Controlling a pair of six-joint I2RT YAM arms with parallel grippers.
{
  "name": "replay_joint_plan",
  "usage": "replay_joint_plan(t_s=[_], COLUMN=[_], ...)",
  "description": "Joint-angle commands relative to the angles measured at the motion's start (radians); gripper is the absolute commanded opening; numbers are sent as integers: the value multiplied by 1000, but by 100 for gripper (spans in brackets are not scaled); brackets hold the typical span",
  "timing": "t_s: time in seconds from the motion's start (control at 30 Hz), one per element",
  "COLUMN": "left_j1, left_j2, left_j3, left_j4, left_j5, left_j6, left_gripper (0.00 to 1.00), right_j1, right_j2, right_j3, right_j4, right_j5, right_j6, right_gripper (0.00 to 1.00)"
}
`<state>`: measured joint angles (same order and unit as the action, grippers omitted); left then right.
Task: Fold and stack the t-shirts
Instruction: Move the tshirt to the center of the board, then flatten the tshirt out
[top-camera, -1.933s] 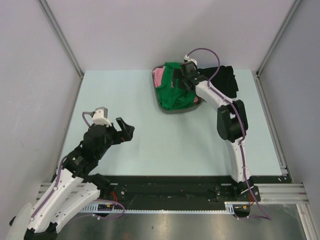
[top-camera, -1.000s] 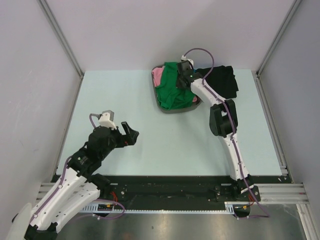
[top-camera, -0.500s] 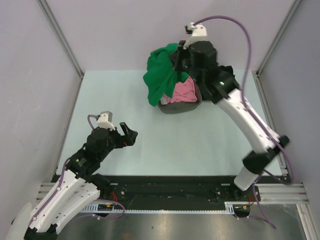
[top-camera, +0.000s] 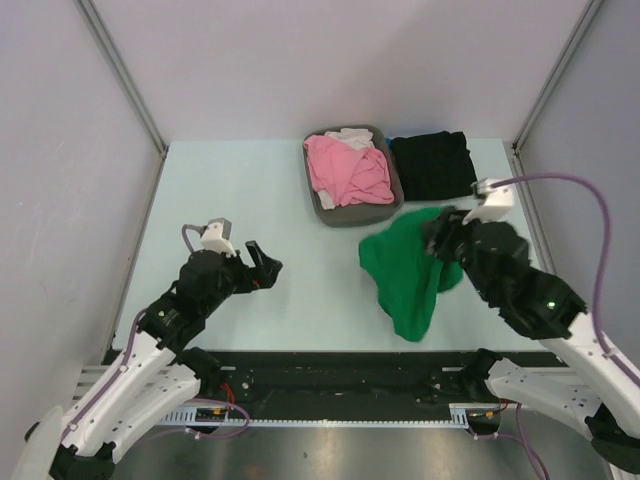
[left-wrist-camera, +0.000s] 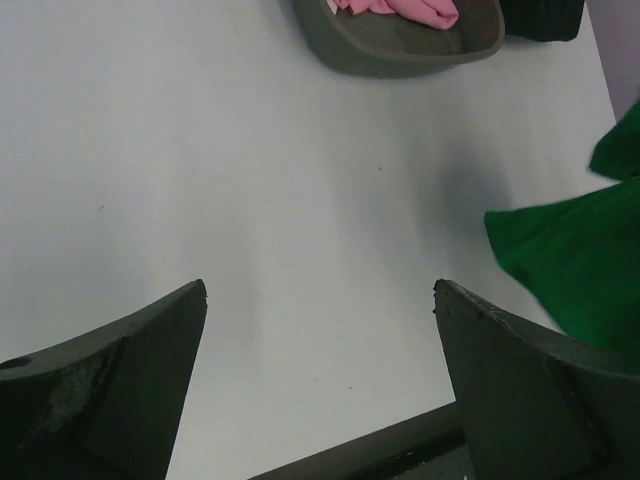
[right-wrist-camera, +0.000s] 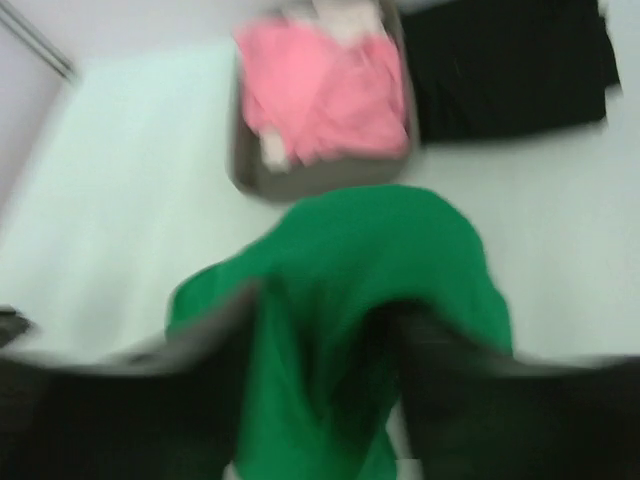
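Our left gripper (top-camera: 262, 270) hovers wide open, empty. The pink t-shirt (top-camera: 345, 175) sits in the grey tray (top-camera: 352, 213). Nearer us the green t-shirt (top-camera: 400, 280) is crumpled in mid-air above the table (top-camera: 250, 190), a fold between the fingers of our right gripper (top-camera: 437, 240); blur hides whether they grip.

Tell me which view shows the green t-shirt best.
Top external: the whole green t-shirt is in frame and sharp. The right wrist view shows it blurred and partly hidden; the left wrist view catches only a corner at the right edge.

Right wrist view all blur: fingers (right-wrist-camera: 120, 400) and green t-shirt (right-wrist-camera: 340, 260) smeared, grip unreadable.
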<state>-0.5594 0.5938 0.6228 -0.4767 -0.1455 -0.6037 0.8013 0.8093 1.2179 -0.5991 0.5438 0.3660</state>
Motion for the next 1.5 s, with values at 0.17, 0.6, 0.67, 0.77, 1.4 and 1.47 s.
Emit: replay_joint_plan(t_s=[0.17,0.6,0.67,0.77,1.4,1.47], left_j1=[-5,-20,-20,-19,-5,-5], left_j2=[208,400,383,325,181,182], left_j3=[1,114,109,84,25,25], left_j4=[277,259,248,221,118,118], left_j5=[190,149,149,121,26,35], left_j6=[-50,-47,-41,-33,41,42], left_gripper=[100,100,100,100,100,100], right_j1=[-24,-393,-438,-496,-419,-396], right_j2=[65,622,716,818,1318,1350], right_j3=[-195,-118,-107,-84,399,429], right_j4=[-33,349,386,465,389,360], right_j5=[-44,-265,-281,-344,-426,-415], right_j6=[96,93,100,102,119,113], right_gripper=[100,100,100,100,43,24])
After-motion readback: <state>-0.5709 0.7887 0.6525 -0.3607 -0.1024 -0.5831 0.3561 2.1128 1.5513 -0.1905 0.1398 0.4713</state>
